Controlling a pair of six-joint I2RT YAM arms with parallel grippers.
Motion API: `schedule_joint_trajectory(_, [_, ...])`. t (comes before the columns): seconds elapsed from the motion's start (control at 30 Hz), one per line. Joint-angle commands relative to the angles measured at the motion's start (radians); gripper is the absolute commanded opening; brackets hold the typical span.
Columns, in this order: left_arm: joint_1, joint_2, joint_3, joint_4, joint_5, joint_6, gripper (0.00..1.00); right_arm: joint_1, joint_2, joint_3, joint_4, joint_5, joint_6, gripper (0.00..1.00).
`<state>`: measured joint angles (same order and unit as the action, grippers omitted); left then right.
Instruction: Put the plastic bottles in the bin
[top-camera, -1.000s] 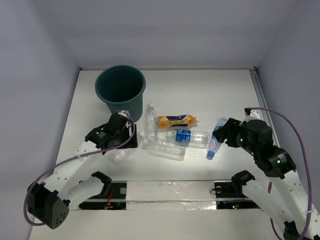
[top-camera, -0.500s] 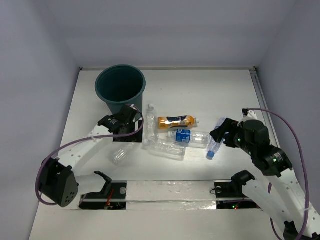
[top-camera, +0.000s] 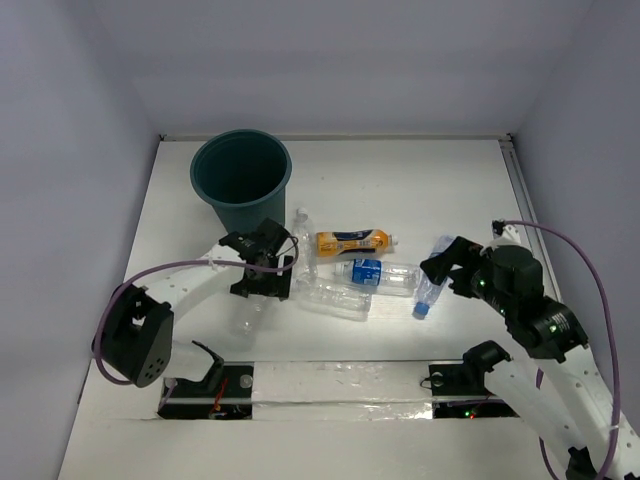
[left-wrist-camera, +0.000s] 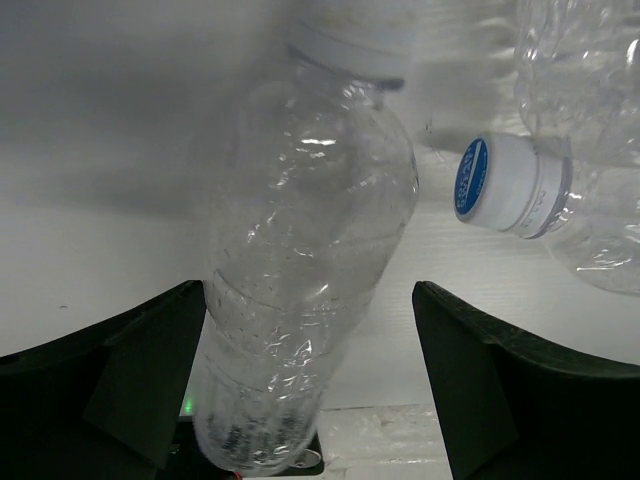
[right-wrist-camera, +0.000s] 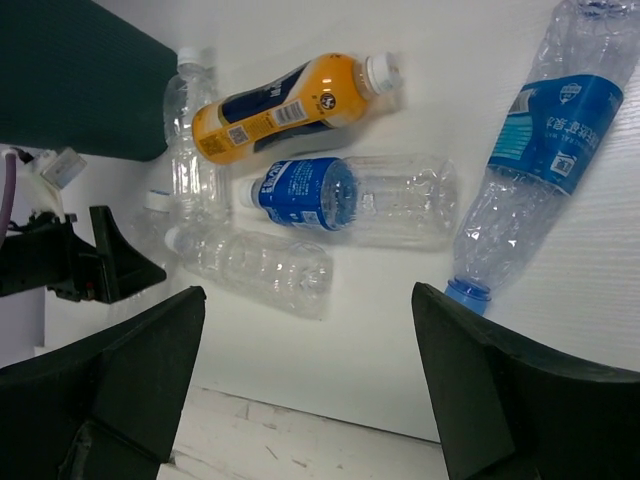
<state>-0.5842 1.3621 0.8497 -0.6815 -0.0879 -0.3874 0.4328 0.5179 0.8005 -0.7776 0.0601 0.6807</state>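
The dark teal bin (top-camera: 240, 180) stands at the back left. Several bottles lie mid-table: an orange one (top-camera: 352, 241), a blue-labelled one (top-camera: 378, 275), clear ones (top-camera: 335, 298) (top-camera: 301, 240), and a blue-capped one (top-camera: 432, 275). Another clear bottle (top-camera: 243, 312) lies nearer the front. My left gripper (top-camera: 264, 284) is open just above it. In the left wrist view this bottle (left-wrist-camera: 300, 280) lies between the spread fingers (left-wrist-camera: 120, 390), near the left one. My right gripper (top-camera: 445, 265) is open and empty, held above the blue-capped bottle (right-wrist-camera: 545, 160).
The right wrist view shows the bin's wall (right-wrist-camera: 70, 70), the orange bottle (right-wrist-camera: 285, 105) and the left gripper (right-wrist-camera: 90, 265). A white cap with blue print (left-wrist-camera: 505, 185) on a neighbouring bottle lies right of the left gripper. A taped strip (top-camera: 340, 385) runs along the near edge.
My left gripper swung right, first toward the bin, then down beside the bottle cluster, over the clear front bottle. That bottle stayed put. The right arm barely moved.
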Motion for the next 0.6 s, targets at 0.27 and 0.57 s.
schedule_joint_trajectory(0.27, [-0.039, -0.054, -0.055, -0.006, -0.001, -0.080, 0.60, -0.017, 0.163, -0.034, 0.037, 0.210, 0.160, 1.00])
schedule_joint_trajectory(0.57, [-0.059, -0.153, -0.057, -0.007, 0.005, -0.090, 0.27, -0.223, 0.398, -0.069, 0.094, 0.204, 0.135, 1.00])
